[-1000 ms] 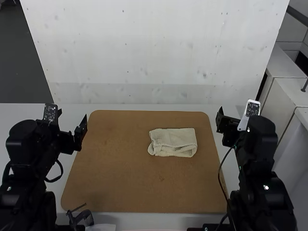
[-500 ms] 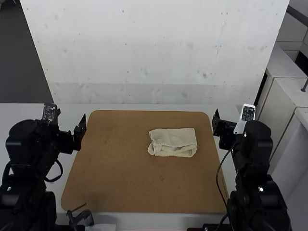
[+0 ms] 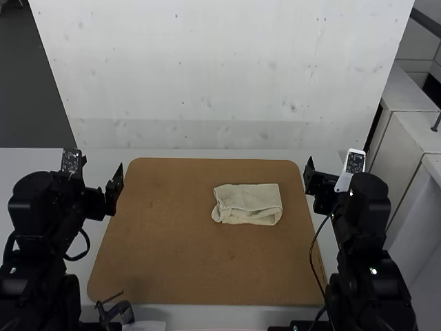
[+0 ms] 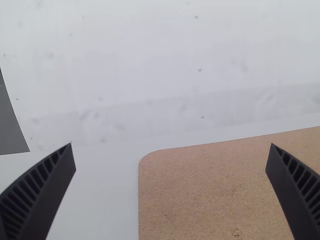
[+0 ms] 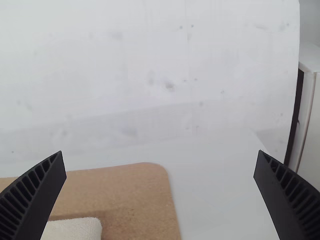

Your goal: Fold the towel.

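The cream towel (image 3: 249,205) lies folded into a small, roughly rectangular bundle on the right half of the brown board, with a looser, rumpled left end. Left of the board's far-left part stands my left gripper (image 3: 116,185), apart from the towel. At the board's right edge is my right gripper (image 3: 310,181), a short way right of the towel. In the left wrist view my left gripper (image 4: 171,150) is wide open. My right gripper (image 5: 160,156) is wide open too in its wrist view, where a corner of the towel (image 5: 75,229) shows.
The brown board (image 3: 165,255) lies flat on the white table (image 3: 146,154). An upright white panel (image 3: 207,76) stands behind the table. A dark clamp-like object (image 3: 117,312) sits at the near left edge, and a cable hangs beside the right arm.
The right arm has shifted slightly left, toward the board, and then stopped. The left gripper has moved very slightly. The towel lies as before.
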Controlling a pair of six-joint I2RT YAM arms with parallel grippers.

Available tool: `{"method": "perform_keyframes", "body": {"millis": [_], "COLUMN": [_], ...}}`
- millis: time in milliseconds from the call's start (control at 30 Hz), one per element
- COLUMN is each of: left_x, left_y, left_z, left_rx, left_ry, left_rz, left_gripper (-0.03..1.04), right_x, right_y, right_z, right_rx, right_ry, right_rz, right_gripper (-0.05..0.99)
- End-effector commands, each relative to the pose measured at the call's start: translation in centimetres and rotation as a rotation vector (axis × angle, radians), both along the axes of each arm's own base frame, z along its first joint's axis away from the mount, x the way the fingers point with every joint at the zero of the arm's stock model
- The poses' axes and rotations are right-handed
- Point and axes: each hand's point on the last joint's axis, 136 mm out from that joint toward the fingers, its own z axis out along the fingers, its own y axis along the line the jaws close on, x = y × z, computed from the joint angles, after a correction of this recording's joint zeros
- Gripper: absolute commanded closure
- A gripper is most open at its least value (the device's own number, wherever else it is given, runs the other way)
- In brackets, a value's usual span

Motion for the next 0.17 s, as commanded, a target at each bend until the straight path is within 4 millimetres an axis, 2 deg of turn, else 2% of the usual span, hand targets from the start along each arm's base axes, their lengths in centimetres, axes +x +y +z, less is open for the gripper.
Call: {"method": "perform_keyframes", "body": {"millis": [0, 133], "left_x": [-0.07, -0.07], "left_y": [0.38, 0.38], "left_z": [0.91, 0.91], "left_rx": [0.008, 0.008], "left_ry": [-0.035, -0.035], "left_rz": [0.018, 0.018], "left_gripper": [0.03, 0.03], "right_x": [0.05, 0.05], "right_y": [-0.10, -0.10], "right_z": [0.31, 0.31], "right_rx": [0.004, 0.004], "right_ry": [-0.010, -0.010], "right_rz": [-0.002, -0.002], "right_gripper": [-0.03, -0.03]}}
